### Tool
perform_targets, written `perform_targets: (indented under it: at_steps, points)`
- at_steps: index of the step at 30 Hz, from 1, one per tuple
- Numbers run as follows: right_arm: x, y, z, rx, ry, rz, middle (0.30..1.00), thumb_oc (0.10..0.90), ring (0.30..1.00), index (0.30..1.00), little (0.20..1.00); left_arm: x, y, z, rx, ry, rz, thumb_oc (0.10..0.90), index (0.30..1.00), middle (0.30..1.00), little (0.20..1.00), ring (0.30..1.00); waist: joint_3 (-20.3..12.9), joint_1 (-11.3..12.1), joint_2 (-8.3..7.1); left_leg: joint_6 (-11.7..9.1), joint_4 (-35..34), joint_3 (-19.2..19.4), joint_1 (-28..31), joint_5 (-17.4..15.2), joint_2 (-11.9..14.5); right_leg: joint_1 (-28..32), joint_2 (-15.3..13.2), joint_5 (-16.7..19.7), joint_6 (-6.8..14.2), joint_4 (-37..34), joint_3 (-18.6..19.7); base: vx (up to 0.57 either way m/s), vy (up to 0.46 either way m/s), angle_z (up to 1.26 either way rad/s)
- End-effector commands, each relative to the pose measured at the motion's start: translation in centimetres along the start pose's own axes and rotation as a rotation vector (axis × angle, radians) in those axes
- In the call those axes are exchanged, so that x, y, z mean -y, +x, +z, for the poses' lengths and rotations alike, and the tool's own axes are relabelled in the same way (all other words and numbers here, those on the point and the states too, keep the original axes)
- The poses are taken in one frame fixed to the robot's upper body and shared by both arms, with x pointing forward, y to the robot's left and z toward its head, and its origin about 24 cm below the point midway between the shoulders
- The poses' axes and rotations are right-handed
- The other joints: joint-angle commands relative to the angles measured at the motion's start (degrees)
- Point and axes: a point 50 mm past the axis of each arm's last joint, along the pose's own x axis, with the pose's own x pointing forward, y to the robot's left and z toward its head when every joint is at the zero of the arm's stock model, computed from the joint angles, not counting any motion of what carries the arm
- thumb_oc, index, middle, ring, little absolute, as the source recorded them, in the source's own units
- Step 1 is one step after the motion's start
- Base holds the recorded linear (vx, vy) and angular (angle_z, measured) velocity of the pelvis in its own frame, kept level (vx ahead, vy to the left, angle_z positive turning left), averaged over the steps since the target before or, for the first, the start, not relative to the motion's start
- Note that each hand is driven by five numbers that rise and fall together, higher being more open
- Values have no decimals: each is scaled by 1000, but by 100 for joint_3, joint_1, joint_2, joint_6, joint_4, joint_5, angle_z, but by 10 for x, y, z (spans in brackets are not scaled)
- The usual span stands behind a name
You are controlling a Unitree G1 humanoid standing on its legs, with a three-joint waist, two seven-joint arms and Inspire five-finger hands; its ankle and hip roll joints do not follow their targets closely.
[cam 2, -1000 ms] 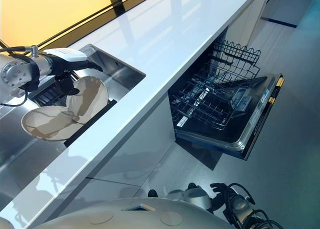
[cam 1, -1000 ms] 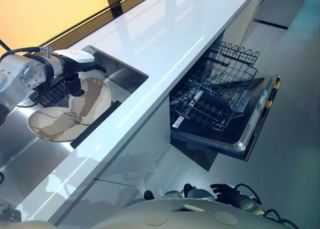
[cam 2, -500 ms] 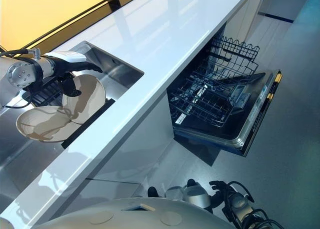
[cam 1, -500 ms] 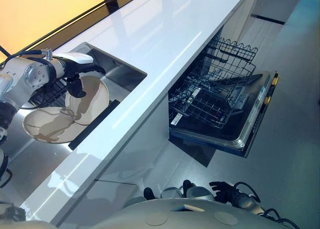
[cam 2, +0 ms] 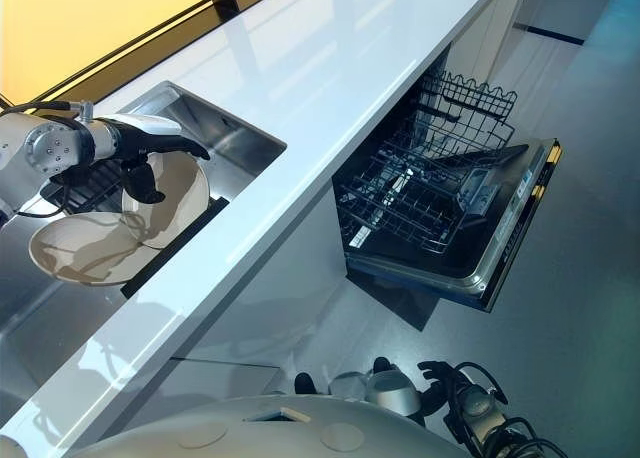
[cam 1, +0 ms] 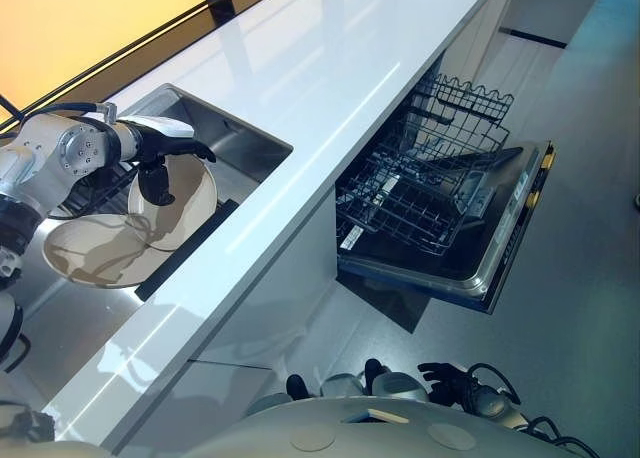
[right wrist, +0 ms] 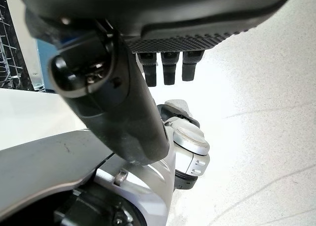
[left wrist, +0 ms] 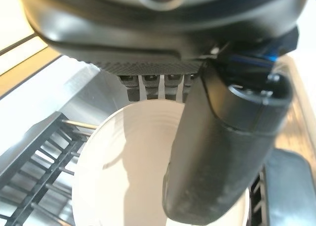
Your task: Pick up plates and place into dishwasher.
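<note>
Fingers (left wrist: 157, 86) behind plate (left wrist: 123, 186), thumb across front

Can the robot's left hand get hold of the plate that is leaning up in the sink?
Probably yes. The left hand is already at the leaning plate in the sink, thumb over its face and fingers behind its rim. Nothing stands between them. The flat plate lies lower, beside it.
</note>
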Motion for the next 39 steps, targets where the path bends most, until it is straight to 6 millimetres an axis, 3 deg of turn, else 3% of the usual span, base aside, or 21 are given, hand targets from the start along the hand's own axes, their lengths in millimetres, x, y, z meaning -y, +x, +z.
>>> perform_targets:
  at_steps: [1,8,10,11,13,14,15,19,25,29,39]
  points:
    - [14,0,13,54,-2,-25,900,800,900,900,900,-74,-45,-17,-68,-23,240,800,900,900,900,900,-43,-49,180,450,267,208,153,-894,-541,-308,138,-288,553,544,-83,0,0,0]
    - [14,0,12,51,-1,-27,900,800,900,900,900,-75,-45,-17,-67,-9,247,800,900,900,900,900,-68,-62,196,429,217,206,175,-874,-535,-288,154,-281,553,504,-86,0,0,0]
    - [14,0,13,50,-6,-25,900,800,900,900,900,-75,-45,-18,-69,-7,254,462,611,611,562,611,-75,-74,201,425,197,213,183,-869,-532,-284,159,-279,552,492,-82,0,0,0]
    - [14,0,13,50,-7,-24,900,800,900,900,900,-75,-45,-18,-69,-5,257,462,611,611,562,611,-77,-76,202,425,195,215,183,-867,-532,-283,161,-278,552,488,-78,0,0,0]
    - [14,0,12,48,-11,-22,900,800,900,900,900,-77,-45,-19,-70,-2,266,339,505,505,439,505,-75,-90,211,420,198,218,176,-862,-531,-288,165,-275,549,486,-71,0,0,0]
    - [15,-1,12,47,-13,-22,900,800,900,900,900,-77,-46,-19,-69,1,275,202,387,387,302,387,-73,-98,215,414,198,226,173,-862,-530,-290,166,-274,548,481,-65,0,0,0]
    - [15,-1,11,46,-13,-23,900,800,900,900,900,-78,-46,-18,-69,12,285,243,422,422,343,422,-74,-104,220,411,199,227,172,-863,-531,-286,168,-273,547,471,-60,0,0,0]
    - [14,-1,9,43,-16,-24,900,800,900,900,900,-80,-47,-17,-73,61,314,281,455,455,381,455,-84,-112,231,400,192,230,178,-860,-526,-267,172,-275,546,452,-55,0,0,0]
    - [13,-1,8,44,-28,-22,900,800,900,900,900,-86,-49,-14,-85,160,397,289,462,462,389,462,-111,-119,228,386,192,221,187,-852,-520,-238,187,-285,520,432,-50,0,0,0]
    - [12,-1,7,42,-33,-19,900,800,900,900,900,-88,-50,-13,-86,154,409,353,516,516,453,516,-113,-111,230,373,172,210,201,-843,-511,-221,193,-292,511,420,-63,0,0,0]
    - [15,-2,12,90,-9,-50,900,800,900,900,900,-84,-54,-18,-90,107,440,377,538,538,477,538,-121,-45,240,341,167,148,219,-821,-505,-157,194,-309,486,396,-152,0,0,0]
